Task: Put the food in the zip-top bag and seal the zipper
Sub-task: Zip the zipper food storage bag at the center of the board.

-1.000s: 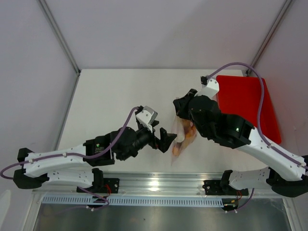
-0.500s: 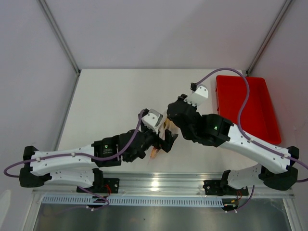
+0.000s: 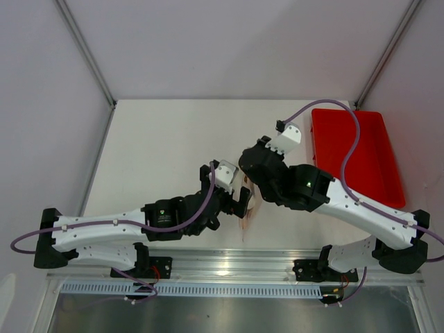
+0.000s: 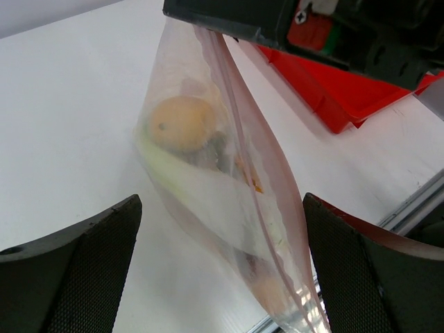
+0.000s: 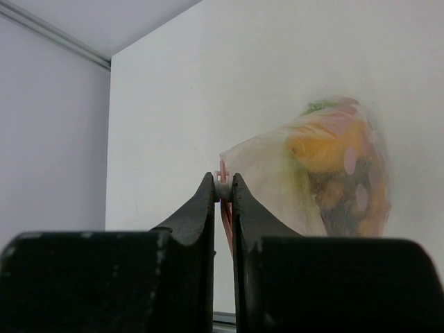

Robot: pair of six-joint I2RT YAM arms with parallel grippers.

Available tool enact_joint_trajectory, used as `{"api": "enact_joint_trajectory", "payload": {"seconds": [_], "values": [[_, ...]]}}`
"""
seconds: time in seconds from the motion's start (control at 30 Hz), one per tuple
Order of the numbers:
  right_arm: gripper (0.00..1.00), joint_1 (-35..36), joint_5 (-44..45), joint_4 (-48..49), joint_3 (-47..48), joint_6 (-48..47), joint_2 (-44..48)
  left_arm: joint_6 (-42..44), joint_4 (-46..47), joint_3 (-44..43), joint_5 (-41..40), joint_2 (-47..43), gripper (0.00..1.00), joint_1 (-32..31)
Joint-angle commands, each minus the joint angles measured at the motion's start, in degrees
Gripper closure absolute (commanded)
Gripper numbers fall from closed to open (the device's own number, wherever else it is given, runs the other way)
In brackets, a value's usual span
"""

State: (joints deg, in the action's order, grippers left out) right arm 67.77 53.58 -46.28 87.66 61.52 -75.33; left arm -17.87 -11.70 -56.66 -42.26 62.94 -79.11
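The clear zip-top bag (image 4: 229,201) hangs in the air with the food inside it: a yellow lemon (image 4: 182,123), a green-white leek stalk (image 4: 182,182) and darker pieces lower down. Its pinkish zipper (image 4: 239,132) runs down one edge. My right gripper (image 5: 223,186) is shut on the top end of the zipper and holds the bag (image 5: 316,166) up. My left gripper (image 4: 222,277) is open, one finger on each side of the bag's lower part, not touching it. From above, the bag (image 3: 248,215) hangs between the left gripper (image 3: 241,201) and the right gripper (image 3: 251,184).
The red tray (image 3: 354,149) stands at the right of the table and shows behind the bag as the tray (image 4: 326,94). The aluminium rail (image 3: 229,267) runs along the table's near edge, just below the bag.
The right arm has shifted slightly left, still holding the bag. The left arm has come down a little, and its open fingers now straddle the bag.
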Motion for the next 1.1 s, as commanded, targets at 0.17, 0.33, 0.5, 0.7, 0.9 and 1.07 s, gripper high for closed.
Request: {"api": "enact_joint_trajectory", "payload": {"seconds": [0.17, 0.33, 0.5, 0.7, 0.9, 1.07], "values": [[1.00, 0.4, 4.4, 1.4, 3.0, 2.0, -1.2, 1.0, 3.2, 0.4, 3.6, -0.6, 0.31, -0.3], [1.00, 0.4, 4.0, 1.5, 4.0, 1.3, -2.2, 0.9, 3.7, 0.7, 7.6, -1.1, 0.39, 0.0], [1.00, 0.3, 3.7, 1.4, 5.2, 1.0, -2.8, -0.8, 2.7, 0.5, 8.9, 0.1, 0.24, 0.5], [1.00, 0.4, 3.5, 1.2, 5.2, 1.0, -3.0, -1.6, 1.9, 0.2, 9.7, 1.0, 0.30, 1.2], [0.99, 0.3, 2.8, 1.5, 5.2, -0.1, -3.1, -4.3, 0.1, 1.0, 14.0, 0.3, 0.67, 4.0], [0.95, -0.5, -0.5, 2.2, 5.2, -4.0, -3.2, -3.4, -1.3, 2.2, 19.4, -1.8, 0.91, 6.0]]}}
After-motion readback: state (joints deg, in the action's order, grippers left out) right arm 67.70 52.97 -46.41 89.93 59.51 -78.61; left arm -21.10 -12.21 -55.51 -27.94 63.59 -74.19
